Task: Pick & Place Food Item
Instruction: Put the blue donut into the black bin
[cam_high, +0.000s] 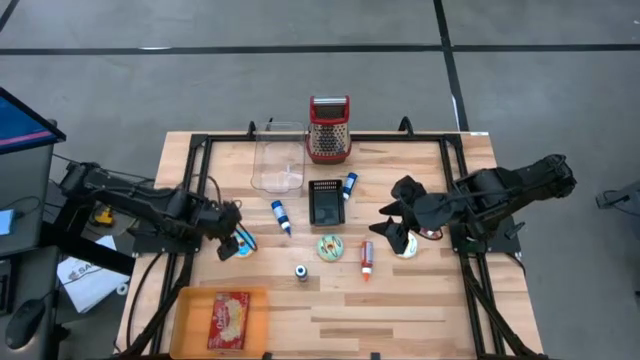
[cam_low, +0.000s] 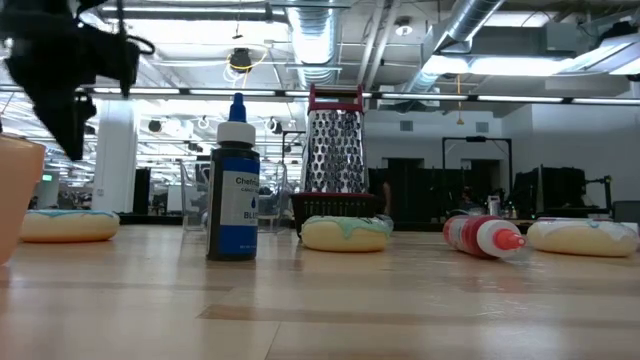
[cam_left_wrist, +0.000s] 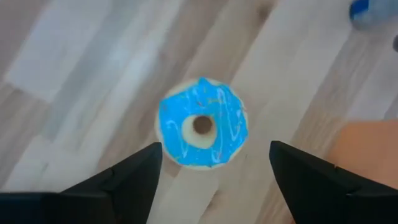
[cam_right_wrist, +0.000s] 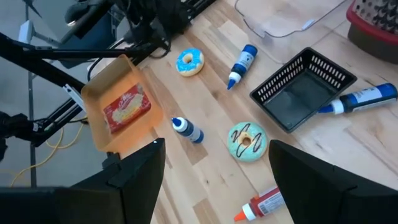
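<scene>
I count three donuts on the desk: my left gripper (cam_left_wrist: 211, 177), jaws apart, hangs over the blue donut (cam_left_wrist: 202, 130) by the left edge, the green donut (cam_high: 331, 247) sits mid-desk, and my open-jawed right gripper (cam_high: 392, 222) hovers beside the white donut (cam_high: 408, 248).

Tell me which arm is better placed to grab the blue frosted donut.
Left. The left gripper hangs open right above the blue frosted donut; the right gripper is across the table.
</scene>
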